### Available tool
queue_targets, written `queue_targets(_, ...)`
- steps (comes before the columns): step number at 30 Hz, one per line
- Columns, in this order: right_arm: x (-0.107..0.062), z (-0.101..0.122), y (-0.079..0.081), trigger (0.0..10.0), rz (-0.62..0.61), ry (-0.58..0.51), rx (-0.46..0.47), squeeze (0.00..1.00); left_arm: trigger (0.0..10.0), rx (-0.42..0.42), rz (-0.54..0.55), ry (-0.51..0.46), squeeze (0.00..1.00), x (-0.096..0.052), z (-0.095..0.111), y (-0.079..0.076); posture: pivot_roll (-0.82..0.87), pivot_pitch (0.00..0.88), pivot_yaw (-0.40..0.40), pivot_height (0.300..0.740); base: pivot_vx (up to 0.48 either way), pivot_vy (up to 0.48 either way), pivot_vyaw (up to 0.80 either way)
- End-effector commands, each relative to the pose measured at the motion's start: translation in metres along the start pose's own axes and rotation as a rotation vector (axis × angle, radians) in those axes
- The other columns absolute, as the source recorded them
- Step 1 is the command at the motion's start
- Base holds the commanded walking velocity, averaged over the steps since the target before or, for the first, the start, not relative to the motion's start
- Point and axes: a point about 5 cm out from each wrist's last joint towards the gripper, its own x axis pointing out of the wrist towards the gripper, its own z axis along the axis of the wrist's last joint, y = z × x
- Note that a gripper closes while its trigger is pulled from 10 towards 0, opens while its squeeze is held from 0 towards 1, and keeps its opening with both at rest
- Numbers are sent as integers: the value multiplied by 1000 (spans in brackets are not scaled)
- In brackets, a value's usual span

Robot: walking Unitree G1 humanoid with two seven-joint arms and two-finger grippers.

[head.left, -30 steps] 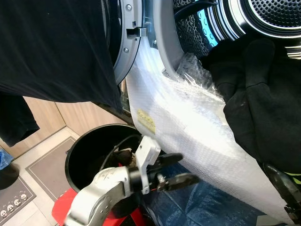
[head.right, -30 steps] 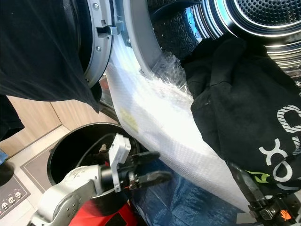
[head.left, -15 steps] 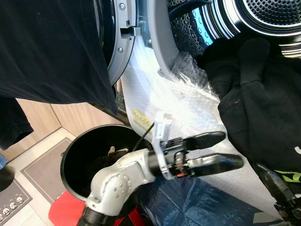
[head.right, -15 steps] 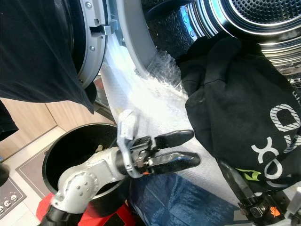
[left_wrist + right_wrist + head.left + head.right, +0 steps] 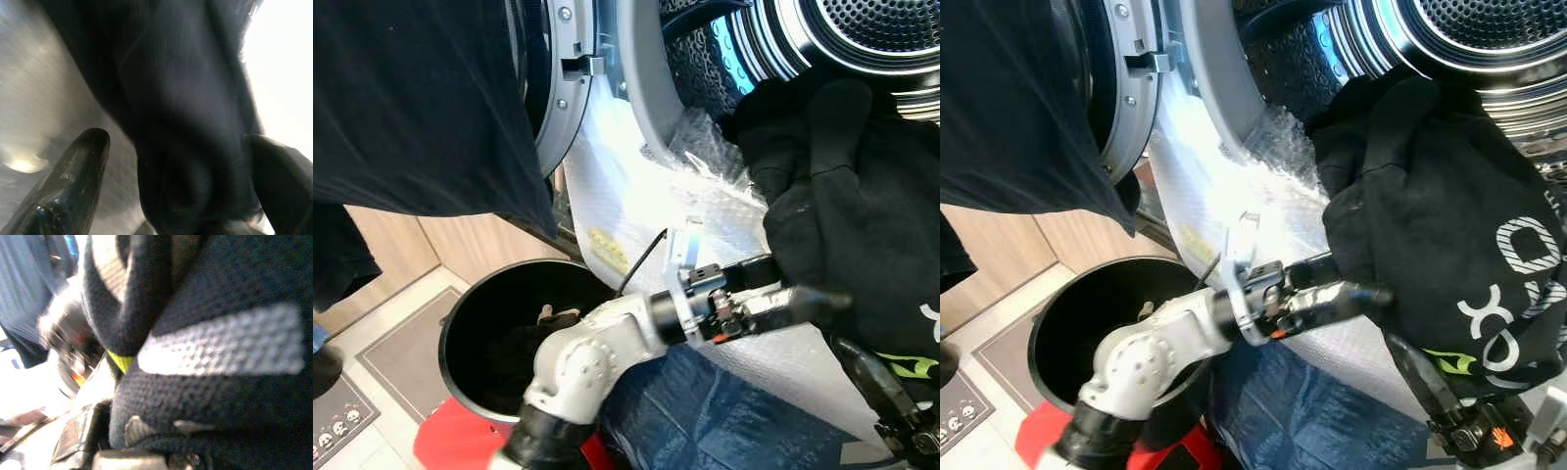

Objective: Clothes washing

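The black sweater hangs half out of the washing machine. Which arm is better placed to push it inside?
Probably the left. The left gripper already reaches the black sweater at its side, fingers open around a fold, below the drum. The right gripper sits low under the hem.

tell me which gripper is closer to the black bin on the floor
Left, as a judgement. The left gripper reaches from an arm passing right above the black bin, its fingers at the black garment. The right gripper sits farther off, under that garment.
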Motion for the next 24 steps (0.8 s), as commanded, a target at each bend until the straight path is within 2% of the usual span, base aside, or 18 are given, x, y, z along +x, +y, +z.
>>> queue_targets(1,-1,-3,1,10000,1,21,20,1000,10000,-14,-61,6,0,20,-1,-9,1,82,-14,740,0,0,0)
queue_targets(8,0,-5,1,10000,10,21,26,1000,10000,-91,-110,24,0,27,-8,-17,1,59,-11,740,0,0,0)
queue_targets(11,0,-6,1,10000,11,25,28,1000,10000,-96,-148,50,0,27,-12,-27,2,56,-8,740,0,0,0)
queue_targets(18,0,-6,1,10000,11,25,29,1000,10000,-101,-149,54,0,26,-12,-27,2,56,-8,740,0,0,0)
queue_targets(19,-1,-8,1,10000,12,30,35,1000,5961,-105,-171,68,0,20,-13,-33,13,57,1,740,0,0,0)
queue_targets(20,-1,-8,1,10000,12,30,35,1000,5961,-105,-171,68,0,20,-13,-33,13,57,1,740,0,0,0)
queue_targets(22,-1,-11,0,10000,12,39,46,1000,5961,-93,-197,97,0,11,-14,-43,13,57,1,740,0,0,0)
queue_targets(23,-1,-11,0,10000,13,39,49,1000,0,-80,-197,89,0,11,-11,-44,36,79,3,740,0,0,0)
queue_targets(24,0,-12,1,10000,14,40,53,1000,0,-63,-196,72,0,11,-6,-45,36,79,3,740,0,0,0)
